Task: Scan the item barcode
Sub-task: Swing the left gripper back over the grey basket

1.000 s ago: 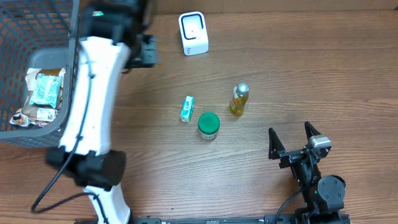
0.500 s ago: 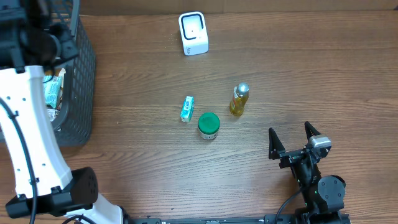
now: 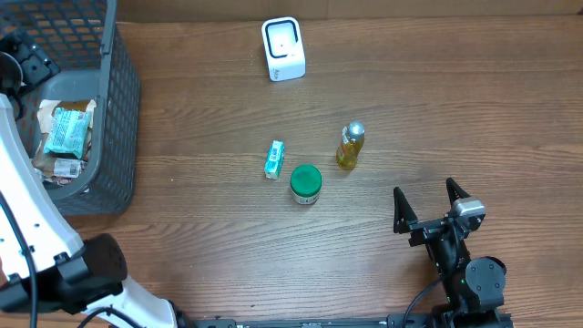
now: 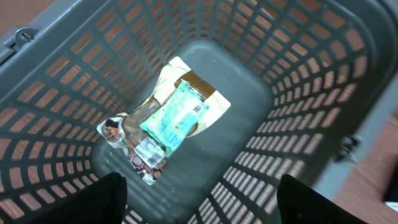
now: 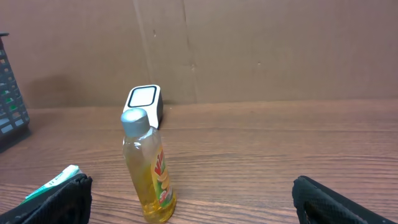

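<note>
My left gripper (image 4: 202, 205) hangs open over the grey basket (image 4: 323, 74) with nothing between its fingers. Below it in the basket lie a teal packet (image 4: 174, 115) on a cream and brown pouch (image 4: 214, 102), and a small snack packet (image 4: 140, 149). The white barcode scanner (image 3: 283, 48) stands at the table's back. Three items stand mid-table: a teal box (image 3: 274, 158), a green-lidded jar (image 3: 305, 183) and a yellow bottle (image 3: 350, 146). My right gripper (image 3: 428, 205) rests open and empty at the front right, facing the bottle (image 5: 149, 168) and the scanner (image 5: 144, 99).
The basket (image 3: 114, 109) takes up the table's left end, with my white left arm (image 3: 27, 210) rising beside it. A brown cardboard wall (image 5: 261, 50) backs the table behind the scanner.
My left arm has swung left, from near the scanner to above the basket, and its jaws have spread wider. The right arm and the items on the table have not moved.
</note>
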Action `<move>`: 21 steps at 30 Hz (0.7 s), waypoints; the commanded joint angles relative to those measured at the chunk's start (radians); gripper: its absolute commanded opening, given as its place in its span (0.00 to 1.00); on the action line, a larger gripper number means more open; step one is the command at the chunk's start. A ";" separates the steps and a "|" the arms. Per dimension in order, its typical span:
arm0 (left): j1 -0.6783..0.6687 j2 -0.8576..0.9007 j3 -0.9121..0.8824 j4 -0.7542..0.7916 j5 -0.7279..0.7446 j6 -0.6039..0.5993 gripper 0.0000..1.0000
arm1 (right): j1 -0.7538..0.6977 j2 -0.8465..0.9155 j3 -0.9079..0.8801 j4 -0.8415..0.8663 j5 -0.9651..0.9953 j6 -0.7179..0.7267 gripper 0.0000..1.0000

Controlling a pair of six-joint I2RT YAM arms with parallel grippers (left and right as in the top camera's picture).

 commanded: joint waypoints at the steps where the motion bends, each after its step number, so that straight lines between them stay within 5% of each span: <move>1: 0.011 0.056 -0.010 0.016 -0.023 0.043 0.78 | -0.004 -0.009 -0.011 0.002 0.005 -0.002 1.00; 21: 0.013 0.359 -0.010 0.053 -0.241 0.203 0.80 | -0.004 -0.009 -0.011 0.002 0.005 -0.002 1.00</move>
